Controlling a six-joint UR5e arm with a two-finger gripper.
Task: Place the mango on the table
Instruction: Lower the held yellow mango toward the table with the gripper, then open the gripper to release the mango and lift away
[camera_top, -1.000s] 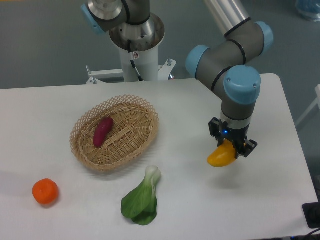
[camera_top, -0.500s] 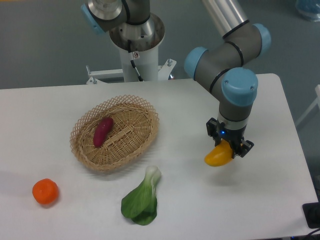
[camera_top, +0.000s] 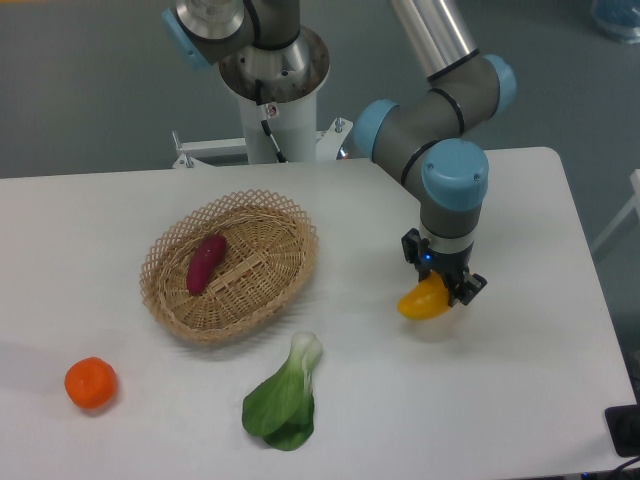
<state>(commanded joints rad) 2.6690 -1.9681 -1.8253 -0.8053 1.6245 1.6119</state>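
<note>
The gripper (camera_top: 441, 288) pinches the mango (camera_top: 423, 301) between its fingers, just above the table (camera_top: 520, 400), toward the right edge. The fruit seems not yet set down; lowering and letting go are left.

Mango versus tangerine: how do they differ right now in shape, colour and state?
The mango is yellow-orange and elongated; the tangerine is deeper orange and round. The mango is held in the pincer over the right part of the table; the tangerine lies free at the front left, with nothing touching it. Both are smooth small fruits outside the basket.
</note>
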